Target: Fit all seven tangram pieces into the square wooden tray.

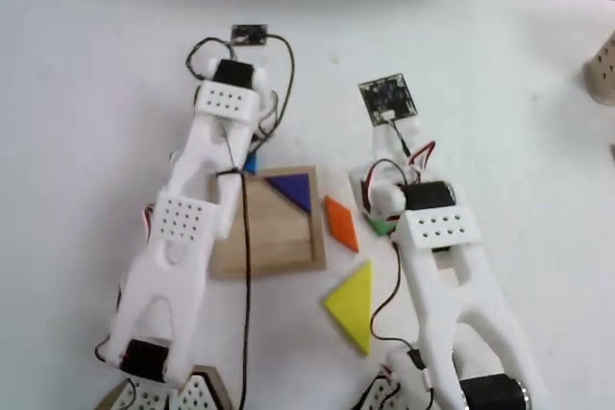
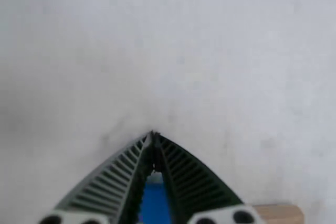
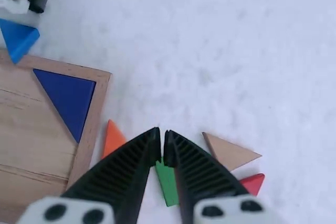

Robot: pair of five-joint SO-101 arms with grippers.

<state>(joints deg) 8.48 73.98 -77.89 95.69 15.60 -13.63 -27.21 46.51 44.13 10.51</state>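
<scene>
Tray (image 1: 274,237) of pale wood, dark-blue triangle (image 1: 293,189) inside; left pincer (image 2: 153,136) shut beside light-blue triangle (image 3: 18,38), right pincer (image 3: 161,139) together.

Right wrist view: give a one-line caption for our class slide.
Right claw shut above the green piece near the wooden tray, which holds one dark blue triangle.

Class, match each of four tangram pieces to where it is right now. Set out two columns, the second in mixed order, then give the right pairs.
Pieces
1. dark blue triangle
2. yellow triangle
3. light blue triangle
4. green piece

Places
A. gripped in the right claw
B. lying in the wooden tray
C. gripped in the left claw
D. flat on the table, outside the tray

Pairs: 1-B, 2-D, 3-D, 4-D
</scene>
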